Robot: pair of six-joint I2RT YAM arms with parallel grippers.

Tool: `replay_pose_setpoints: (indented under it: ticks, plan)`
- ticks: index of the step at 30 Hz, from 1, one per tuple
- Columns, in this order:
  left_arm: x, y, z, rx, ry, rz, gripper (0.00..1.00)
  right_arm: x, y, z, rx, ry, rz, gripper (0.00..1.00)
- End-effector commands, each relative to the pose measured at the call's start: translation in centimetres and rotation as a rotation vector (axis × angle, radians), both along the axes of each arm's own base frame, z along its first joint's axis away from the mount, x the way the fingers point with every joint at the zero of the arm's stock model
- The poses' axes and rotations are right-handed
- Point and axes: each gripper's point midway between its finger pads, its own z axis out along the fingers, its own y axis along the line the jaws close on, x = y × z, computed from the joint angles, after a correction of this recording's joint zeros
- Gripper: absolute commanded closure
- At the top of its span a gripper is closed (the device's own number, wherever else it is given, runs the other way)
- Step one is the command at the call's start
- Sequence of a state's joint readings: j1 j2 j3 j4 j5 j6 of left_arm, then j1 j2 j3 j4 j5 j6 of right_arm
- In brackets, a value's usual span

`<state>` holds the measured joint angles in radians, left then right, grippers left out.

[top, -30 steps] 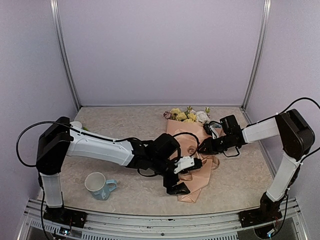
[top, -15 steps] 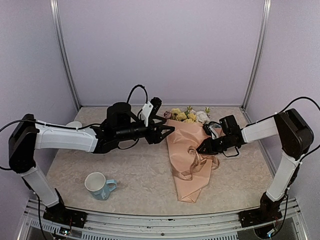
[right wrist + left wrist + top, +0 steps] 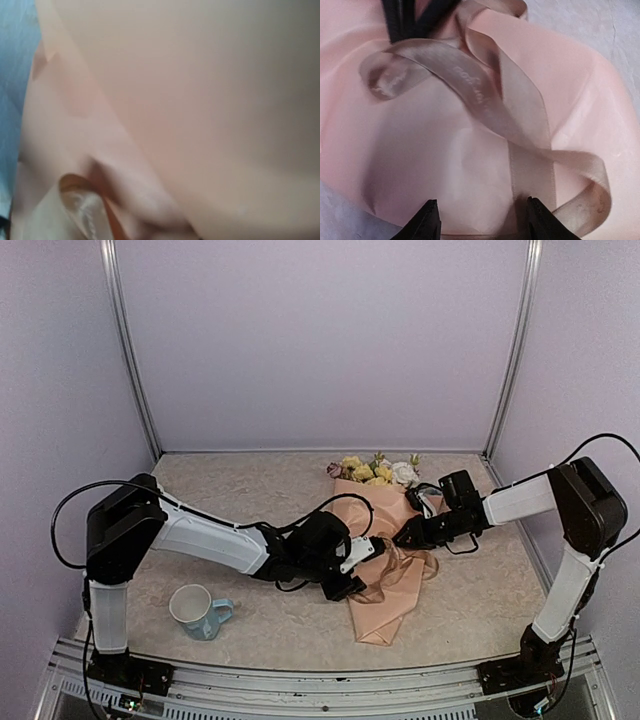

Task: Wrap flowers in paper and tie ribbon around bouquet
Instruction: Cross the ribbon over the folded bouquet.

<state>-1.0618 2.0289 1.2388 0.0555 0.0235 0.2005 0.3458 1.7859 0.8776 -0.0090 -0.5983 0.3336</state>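
Observation:
The bouquet lies on the table: the flowers (image 3: 375, 471) stick out at the far end of a cone of peach paper (image 3: 385, 612). The tan ribbon (image 3: 396, 568) lies in loose loops across the cone's middle. My left gripper (image 3: 362, 565) sits low at the cone's left side. In the left wrist view it (image 3: 484, 222) is open, with paper (image 3: 410, 150) and one ribbon (image 3: 470, 87) strand running between the fingertips (image 3: 427, 222). My right gripper (image 3: 403, 537) reaches over the cone's right edge, its fingertips at the ribbon on the cone's middle. The right wrist view is filled by blurred paper (image 3: 200, 100) and a bit of ribbon (image 3: 82, 210), with its fingers hidden.
A white mug with a blue handle (image 3: 195, 610) stands upright at the near left. Purple walls and metal posts (image 3: 135, 360) close in the table on three sides. The table's front rail (image 3: 320, 680) runs along the near edge.
My left arm swung from the near end of the cone up to the back left, then came back down to the cone's left side, and its jaws narrowed. The right arm has not moved.

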Motion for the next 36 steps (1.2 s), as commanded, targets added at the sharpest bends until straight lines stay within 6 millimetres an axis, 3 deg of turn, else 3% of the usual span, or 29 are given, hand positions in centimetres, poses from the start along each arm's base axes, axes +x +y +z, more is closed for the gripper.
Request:
replay_pose_setpoints:
  ticks: [1,8,14,19,25,27,30,33,36]
  plan:
    - [0.1,-0.1,-0.3,0.062,-0.021,-0.013,0.43,-0.5,-0.3,0.0,0.002,0.004,0.000,0.66]
    - [-1.8,-1.6,0.1,0.024,0.014,-0.109,0.36,-0.6,-0.4,-0.1,0.000,0.006,-0.002,0.66]
    - [-2.1,-2.6,-0.4,0.034,0.033,-0.150,0.35,-0.7,-0.4,-0.5,-0.002,0.016,-0.003,0.66]
    - [-2.8,-3.3,-2.1,0.099,0.103,-0.199,0.33,-0.6,-0.4,-0.6,-0.007,0.018,-0.005,0.66]
    - [-4.0,-2.3,-4.0,0.184,0.127,-0.241,0.33,-0.6,-0.4,-0.7,-0.007,0.020,-0.005,0.66]
    - [-3.2,-2.0,-4.2,0.205,0.099,-0.210,0.40,-0.5,-0.4,-0.7,-0.006,0.019,-0.005,0.66]
    - [-2.0,-2.3,-3.4,0.195,0.069,-0.164,0.74,-0.5,-0.3,-0.6,-0.002,0.019,-0.005,0.66]
    - [-1.2,-2.8,-1.6,0.136,0.022,-0.131,0.99,-0.5,-0.3,-0.7,-0.003,0.020,-0.006,0.66]
    - [-0.2,-2.5,-0.8,0.119,-0.026,-0.089,1.00,-0.6,-0.3,-0.7,-0.003,0.021,-0.003,0.66]
